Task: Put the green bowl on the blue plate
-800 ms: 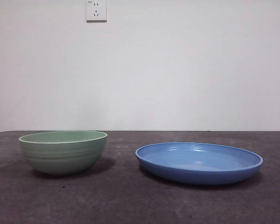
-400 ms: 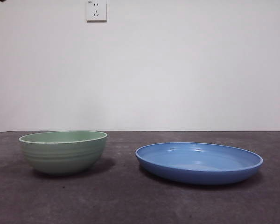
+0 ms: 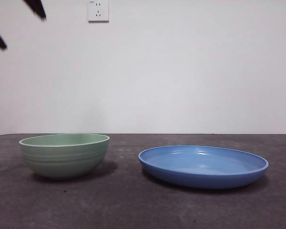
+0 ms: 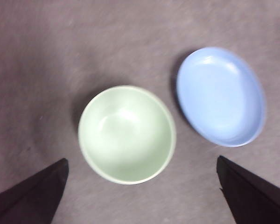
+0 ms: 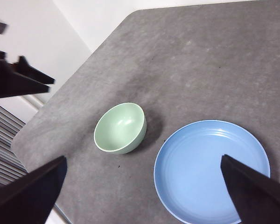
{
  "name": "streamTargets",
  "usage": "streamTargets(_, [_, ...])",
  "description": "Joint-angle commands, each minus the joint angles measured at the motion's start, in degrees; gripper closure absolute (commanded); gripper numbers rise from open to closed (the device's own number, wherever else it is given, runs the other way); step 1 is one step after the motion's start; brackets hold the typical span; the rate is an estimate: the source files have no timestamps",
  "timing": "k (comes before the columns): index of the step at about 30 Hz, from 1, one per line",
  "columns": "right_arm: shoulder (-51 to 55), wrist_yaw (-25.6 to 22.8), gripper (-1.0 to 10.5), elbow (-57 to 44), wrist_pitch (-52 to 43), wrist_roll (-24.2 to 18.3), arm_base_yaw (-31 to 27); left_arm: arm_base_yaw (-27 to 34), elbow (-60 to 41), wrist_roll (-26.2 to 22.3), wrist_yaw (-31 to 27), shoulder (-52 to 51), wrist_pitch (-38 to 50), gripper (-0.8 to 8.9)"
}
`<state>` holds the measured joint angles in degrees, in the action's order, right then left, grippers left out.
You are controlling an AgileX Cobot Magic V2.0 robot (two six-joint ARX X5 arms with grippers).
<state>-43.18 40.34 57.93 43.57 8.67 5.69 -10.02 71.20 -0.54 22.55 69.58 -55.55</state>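
Pale mint-green glossy bowl (image 3: 64, 154) sits untouched on the grey bench (image 3: 133, 205) beside the wide blue plate (image 3: 203, 166); the left hand (image 3: 16, 21), wide open and empty, has just appeared above it, so pickup begins.

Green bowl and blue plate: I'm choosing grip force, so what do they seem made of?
Green bowl: glossy, faintly ridged outside with a lighter rim, probably glazed ceramic, possibly hard plastic. Blue plate: smooth, with soft highlights; same guess.

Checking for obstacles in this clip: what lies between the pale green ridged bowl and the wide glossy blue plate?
Only bare dark table lies between the pale green ridged bowl and the wide glossy blue plate; front and both wrist views show this.
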Motion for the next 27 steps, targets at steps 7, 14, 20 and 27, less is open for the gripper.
streamTargets(7, [-0.15, 0.15, 4.0, 0.96, -0.22, -0.52, 0.22, -0.13, 1.07, -0.24, -2.21, 13.35, -0.07, 3.15])
streamTargets(14, [-0.15, 0.15, 4.0, 0.94, -0.24, -0.52, 0.22, -0.15, 1.07, -0.22, -2.21, 23.45, 0.74, 3.19])
streamTargets(20, [-0.15, 0.13, 4.0, 0.94, -0.24, -0.55, 0.22, -0.15, 1.07, 1.16, -2.21, 29.42, 3.89, 3.19])
streamTargets(27, [-0.15, 0.13, 4.0, 0.96, -0.24, -0.57, 0.22, -0.17, 1.07, 3.67, -2.23, 31.19, 7.54, 3.84])
